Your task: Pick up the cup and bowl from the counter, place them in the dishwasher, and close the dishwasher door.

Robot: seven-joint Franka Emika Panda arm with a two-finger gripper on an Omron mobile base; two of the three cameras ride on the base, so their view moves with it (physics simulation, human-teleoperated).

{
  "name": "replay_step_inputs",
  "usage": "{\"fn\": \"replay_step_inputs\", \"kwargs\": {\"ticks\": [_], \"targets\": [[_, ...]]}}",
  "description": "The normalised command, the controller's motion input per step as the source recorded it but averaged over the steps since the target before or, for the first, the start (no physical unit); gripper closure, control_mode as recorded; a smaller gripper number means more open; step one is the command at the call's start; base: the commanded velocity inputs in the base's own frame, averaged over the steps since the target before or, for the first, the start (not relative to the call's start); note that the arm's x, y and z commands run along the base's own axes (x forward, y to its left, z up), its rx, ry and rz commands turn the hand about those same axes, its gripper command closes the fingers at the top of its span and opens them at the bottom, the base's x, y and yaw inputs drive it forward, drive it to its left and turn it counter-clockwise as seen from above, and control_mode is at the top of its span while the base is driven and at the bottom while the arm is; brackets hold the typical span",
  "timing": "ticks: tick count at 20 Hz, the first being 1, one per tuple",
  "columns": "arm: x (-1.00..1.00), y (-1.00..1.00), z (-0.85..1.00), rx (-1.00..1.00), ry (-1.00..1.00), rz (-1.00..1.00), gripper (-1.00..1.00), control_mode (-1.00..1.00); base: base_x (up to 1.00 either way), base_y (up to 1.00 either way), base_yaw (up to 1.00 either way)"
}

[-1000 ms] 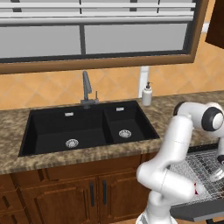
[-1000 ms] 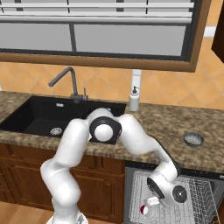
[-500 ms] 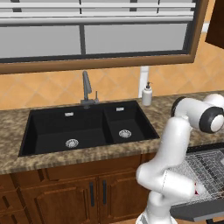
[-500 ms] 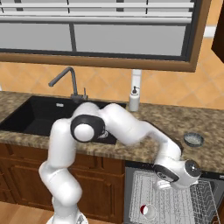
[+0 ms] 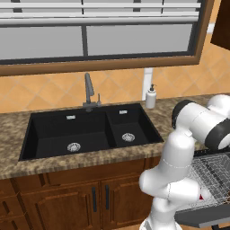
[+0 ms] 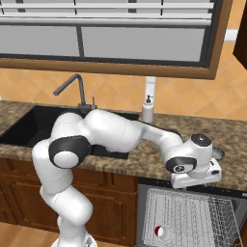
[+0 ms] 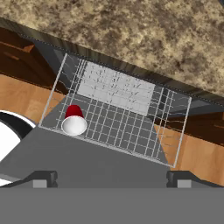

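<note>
One item down: red-and-white cup (image 7: 73, 120) lying on its side in the silver wire rack (image 7: 116, 114) of the dishwasher (image 6: 190, 219), near rack's left edge; gripper (image 7: 112, 178) up above the lowered dishwasher door (image 7: 94, 162), fingertips (image 7: 43, 178) wide apart, holding nothing; step in hand looks like going for the bowl (image 6: 217, 153), a small grey round dish on the speckled granite counter (image 6: 149, 161), just right of the wrist; next needs a swing over the bowl, then descent onto its thin rim; smooth, shallow, prob slippery.
</note>
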Motion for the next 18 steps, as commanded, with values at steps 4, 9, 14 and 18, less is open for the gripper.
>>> {"fn": "replay_step_inputs", "kwargs": {"ticks": [4, 9, 14, 18], "targets": [[0.55, 0.29, 0.82, -0.1, 0.39, -0.23, -1.0, -1.0, 0.0, 0.0, 0.0], [0.66, -0.04, 0.26, 0.08, 0.16, -0.08, -1.0, -1.0, 0.0, 0.0, 0.0], [0.73, -0.32, 0.36, 0.09, -0.02, 0.03, -1.0, -1.0, 0.0, 0.0, 0.0], [0.67, -0.38, 0.28, 0.0, -0.16, 0.03, -1.0, -1.0, 0.0, 0.0, 0.0]]}}
